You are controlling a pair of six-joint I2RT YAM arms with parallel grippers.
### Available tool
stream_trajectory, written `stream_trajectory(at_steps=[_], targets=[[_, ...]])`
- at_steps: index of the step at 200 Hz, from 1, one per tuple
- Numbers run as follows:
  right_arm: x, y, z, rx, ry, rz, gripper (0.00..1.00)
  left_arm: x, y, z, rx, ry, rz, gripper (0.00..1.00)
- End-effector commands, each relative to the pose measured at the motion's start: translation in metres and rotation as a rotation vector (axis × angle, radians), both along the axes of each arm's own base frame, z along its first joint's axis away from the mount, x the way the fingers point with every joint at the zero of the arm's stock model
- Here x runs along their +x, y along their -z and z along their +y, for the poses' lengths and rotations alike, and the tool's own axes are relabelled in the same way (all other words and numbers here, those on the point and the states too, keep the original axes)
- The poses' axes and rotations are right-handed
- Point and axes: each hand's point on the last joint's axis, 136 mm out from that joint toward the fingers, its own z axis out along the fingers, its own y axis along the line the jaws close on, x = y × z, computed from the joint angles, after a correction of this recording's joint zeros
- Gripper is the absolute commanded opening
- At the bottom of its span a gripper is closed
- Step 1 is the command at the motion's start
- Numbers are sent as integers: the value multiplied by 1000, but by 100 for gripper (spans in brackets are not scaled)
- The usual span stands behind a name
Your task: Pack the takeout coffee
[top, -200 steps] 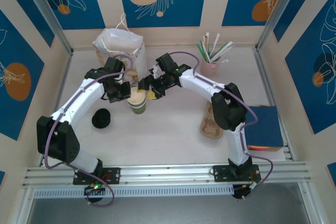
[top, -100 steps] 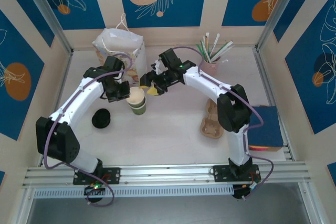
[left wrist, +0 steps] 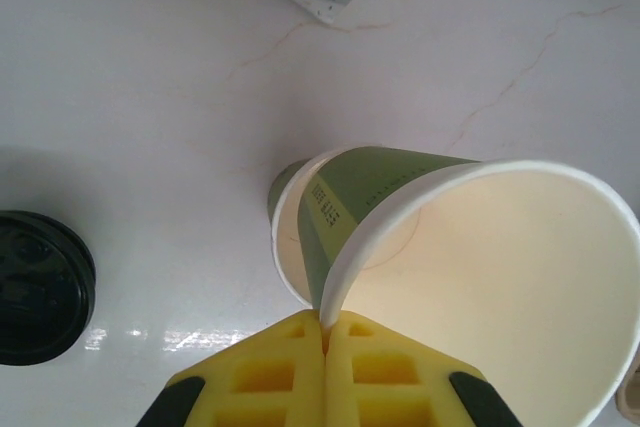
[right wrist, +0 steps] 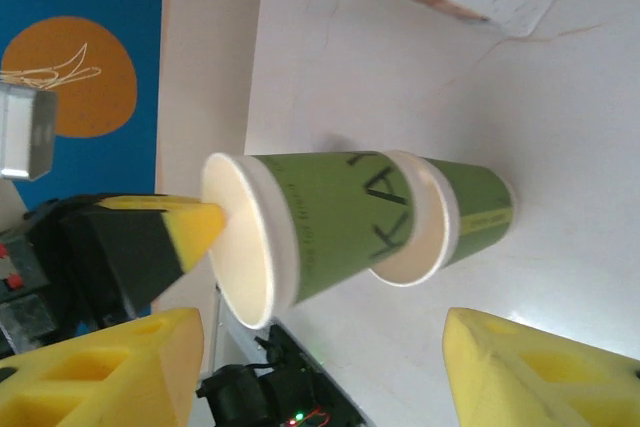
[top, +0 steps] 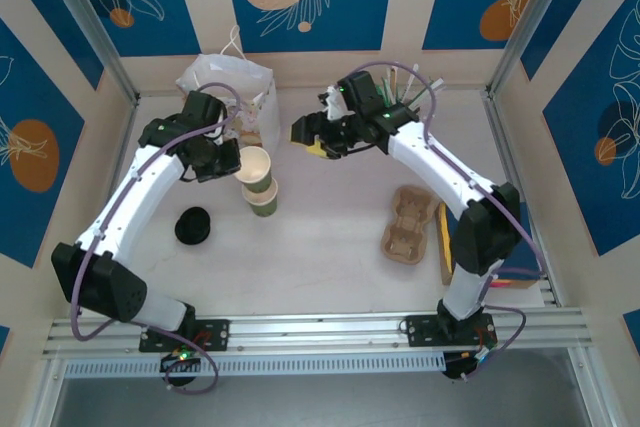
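Green upper cup (left wrist: 400, 177), empty, is lifted out of the lower cup (left wrist: 288, 247) beside the gift bag (top: 228, 82), rim pinched by the left pincer (left wrist: 325, 332). Right pincer (top: 308, 139) gapes empty over the white bench (top: 330, 277).

the upper cup (right wrist: 330, 217) of the green pair carries large dark capitals running sideways along its side, in the middle of the right wrist view. a "k" and an "a" can be made out; the letter next to them is cut off by the curve of the upper cup's side. a thin line of small print runs along the lower cup's paler band, too small to read. in the left wrist view, a short line of small dark capitals stands on the upper cup's pale stripe, left of centre, too blurred to read with certainty.
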Motion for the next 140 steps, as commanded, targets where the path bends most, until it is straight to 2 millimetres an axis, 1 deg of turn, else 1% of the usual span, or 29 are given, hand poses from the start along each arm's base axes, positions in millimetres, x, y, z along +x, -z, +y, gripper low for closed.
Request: stream_trajectory(at_steps=[1,26,53,73,91,100,117,140], targets=[[-3,1,-29,-70,56,-41,66,-6,-26,9,17,-3,-46,0],[-4,1,-57,-109,118,-76,67,-7,-43,7,19,-1,-84,0],[-6,2,-79,-121,163,-80,68,-8,-54,0,1,16,-102,0],[-8,4,-93,-145,194,-87,70,-8,-64,-11,-10,43,-125,0],[-10,7,-106,-170,222,-91,71,-7,-72,-29,-28,89,-155,0],[-11,9,-112,-179,237,-91,72,-7,-71,-40,-43,111,-156,0],[-13,11,-124,-189,260,-87,74,-8,-65,-61,-56,160,-143,0],[-19,16,-139,-216,290,-86,78,-8,-47,-90,-68,211,-115,0]])
